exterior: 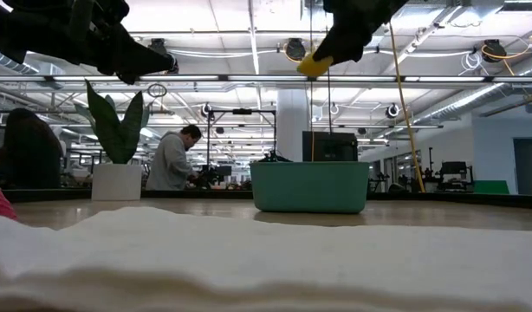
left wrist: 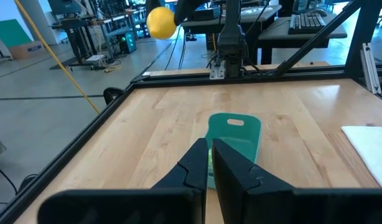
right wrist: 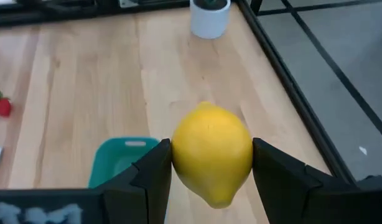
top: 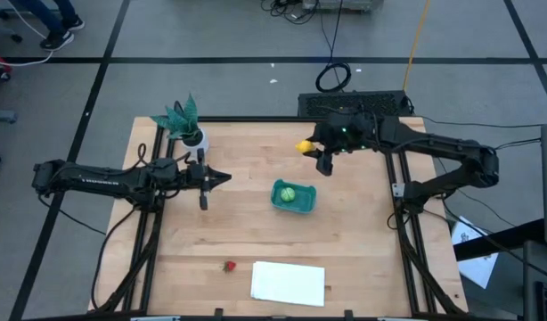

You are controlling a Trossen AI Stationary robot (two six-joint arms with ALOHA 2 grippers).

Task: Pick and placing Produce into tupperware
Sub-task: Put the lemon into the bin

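My right gripper (top: 311,148) hangs well above the table's far middle, shut on a yellow lemon (right wrist: 211,152). The lemon also shows high up in the low view (exterior: 314,63). Nearer the front stands the teal tupperware (top: 293,196) on its flat bottom, with a light-green round fruit (top: 289,193) inside it. A small red strawberry (top: 228,266) lies on the wood near the front edge. My left gripper (top: 222,178) waits shut and level at the left, pointing toward the tupperware (left wrist: 233,140). My right gripper pinches the lemon at its waist (right wrist: 178,155), one finger (right wrist: 155,171) on each of two opposite sides. The fingers slant downward from the table's far right. The lemon is lifted clear, high over the table, side-on to the wrist camera.
A teal leafy plant in a white pot (top: 191,134) stands at the far left corner. A flat white sheet (top: 289,283) lies at the front edge. Black frame rails border the table's left and right sides. A person (exterior: 171,160) works in the room behind.
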